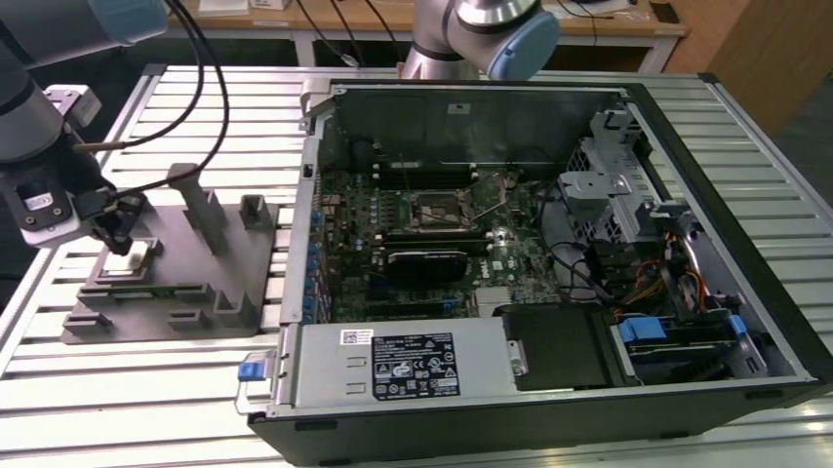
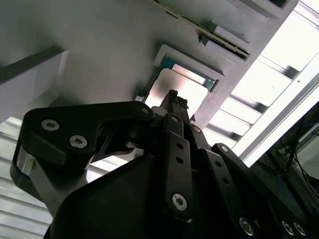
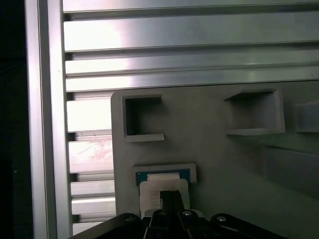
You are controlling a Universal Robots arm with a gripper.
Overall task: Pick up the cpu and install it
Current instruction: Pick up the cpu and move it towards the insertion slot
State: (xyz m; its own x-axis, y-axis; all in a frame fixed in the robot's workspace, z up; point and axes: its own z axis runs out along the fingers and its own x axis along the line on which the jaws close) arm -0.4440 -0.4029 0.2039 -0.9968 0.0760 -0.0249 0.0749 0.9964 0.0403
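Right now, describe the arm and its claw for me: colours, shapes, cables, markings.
The arm is silver-grey and dark grey tubing with pale blue round end caps. Black cables loop alongside it. The claw is matte black, built of flat linked bars fastened with silver screws, and narrows to a slim tip.

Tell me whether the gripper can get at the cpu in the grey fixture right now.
Probably yes. The gripper hangs directly over the cpu, which lies uncovered in its recess on the grey fixture; both wrist views show nothing between them.
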